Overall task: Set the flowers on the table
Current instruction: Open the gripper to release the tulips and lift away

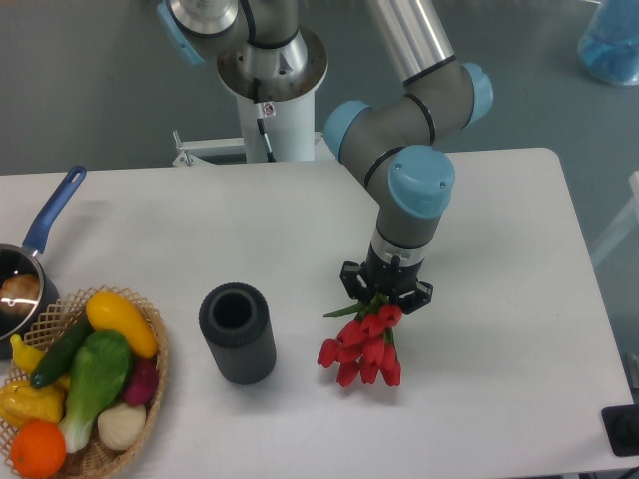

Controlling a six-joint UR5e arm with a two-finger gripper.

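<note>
Claw (385, 291) shut on flowers' (364, 349) stems, buds low over counter (499, 299) beneath; risk: early release lets bunch roll toward dark cylinder (238, 332) alongside.

Plenty of open white table (499, 249) from 12 round to 5 o'clock of the gripper (387, 295), nothing standing there at all. The flowers (364, 351) sit right under it, buds spilling toward 7 o'clock. Main thing in the way is the dark cylinder (238, 332) standing upright at 9 o'clock, with a clear lane between it and the buds. Further out at 8 o'clock, the wicker basket (150, 384) and the blue-handled pot (40, 239) crowd the table's left edge.
</note>
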